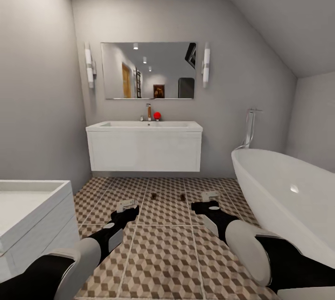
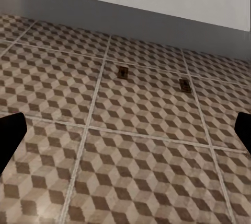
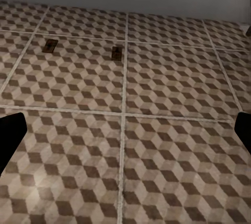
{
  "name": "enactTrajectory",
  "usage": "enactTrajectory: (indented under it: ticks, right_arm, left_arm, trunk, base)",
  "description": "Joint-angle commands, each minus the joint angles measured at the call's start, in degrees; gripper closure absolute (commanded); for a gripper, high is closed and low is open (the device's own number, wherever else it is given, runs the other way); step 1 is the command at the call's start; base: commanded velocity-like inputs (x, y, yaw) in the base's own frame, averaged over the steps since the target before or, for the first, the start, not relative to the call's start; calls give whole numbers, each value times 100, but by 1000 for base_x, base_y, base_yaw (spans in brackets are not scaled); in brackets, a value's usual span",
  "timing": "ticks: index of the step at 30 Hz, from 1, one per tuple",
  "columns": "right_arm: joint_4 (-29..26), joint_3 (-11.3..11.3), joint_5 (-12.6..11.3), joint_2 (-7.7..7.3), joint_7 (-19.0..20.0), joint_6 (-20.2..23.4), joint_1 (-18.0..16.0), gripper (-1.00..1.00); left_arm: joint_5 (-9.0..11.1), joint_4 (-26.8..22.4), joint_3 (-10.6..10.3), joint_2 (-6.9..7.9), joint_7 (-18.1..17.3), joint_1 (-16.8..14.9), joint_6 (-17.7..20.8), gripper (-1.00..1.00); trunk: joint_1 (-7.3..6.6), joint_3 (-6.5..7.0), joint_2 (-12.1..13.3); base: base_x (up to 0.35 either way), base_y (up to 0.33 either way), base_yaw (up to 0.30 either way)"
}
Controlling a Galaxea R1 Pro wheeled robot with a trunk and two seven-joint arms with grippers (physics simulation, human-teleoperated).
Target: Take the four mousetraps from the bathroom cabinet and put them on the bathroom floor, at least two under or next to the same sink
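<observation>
Two mousetraps [image 1: 154, 194] lie on the bathroom floor [image 1: 163, 253] just before the sink [image 1: 145, 146], likely satisfying its nearness rule, while left gripper [image 1: 126, 206] and right gripper [image 1: 208, 200] hover spread wide, holding nothing.

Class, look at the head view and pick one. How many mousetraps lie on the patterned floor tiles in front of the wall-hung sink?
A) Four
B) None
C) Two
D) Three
C: two mousetraps lie side by side, apart from each other, on the bathroom floor in front of the sink; both wrist views show the same pair.
</observation>
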Motion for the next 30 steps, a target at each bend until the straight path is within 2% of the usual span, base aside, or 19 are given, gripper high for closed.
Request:
enactTrajectory:
  ticks: [1, 30]
  right_arm:
    - [18, -50, 57, 0, -27, -23, -8, -100]
    - [18, -50, 57, 7, -26, -18, -8, -100]
  left_arm:
    - [42, 6, -49, -1, 15, -4, -19, -100]
    - [46, 13, -49, -1, 16, -4, -5, -100]
  trunk:
    - [-23, 12, 38]
    - [-660, 532, 1201]
  base:
    - [0, 0, 0]
    - [0, 0, 0]
